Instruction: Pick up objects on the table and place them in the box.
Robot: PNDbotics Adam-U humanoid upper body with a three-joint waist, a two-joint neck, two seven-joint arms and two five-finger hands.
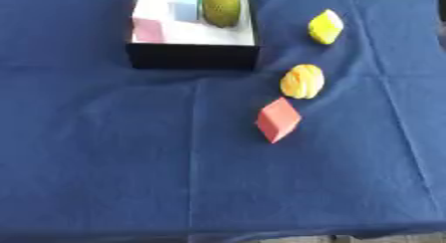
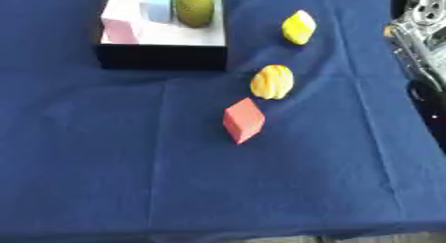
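Nearest the camera lies a wide bare stretch of the blue cloth [image 1: 131,177], creased in faint fold lines; its front hem runs along the bottom of both views, with a strip of grey floor showing below it.

Taking the box [image 1: 193,57] as the landmark: it sits at the far side of the cloth, a black-walled tray with a white floor, its front wall facing the camera. Inside it are a pink block [image 1: 148,30] at the front left corner, a light blue block [image 1: 184,10] behind that, and a green oval fruit [image 1: 221,7] along the right wall.

Three things lie on the cloth outside the box, all to its right and apart from each other. A yellow block [image 1: 325,26] is level with the box's interior, well to the right. An orange-yellow ribbed fruit [image 1: 301,81] lies just forward of the box's front right corner. A red block [image 1: 278,120] stands on an edge nearer the camera, close to the fruit.

No writing or label can be read anywhere.

Only the right eye view shows silver and black robot parts [image 2: 420,25] at the right edge, beyond the cloth's side hem. They belong to a gripper, only partly in view.
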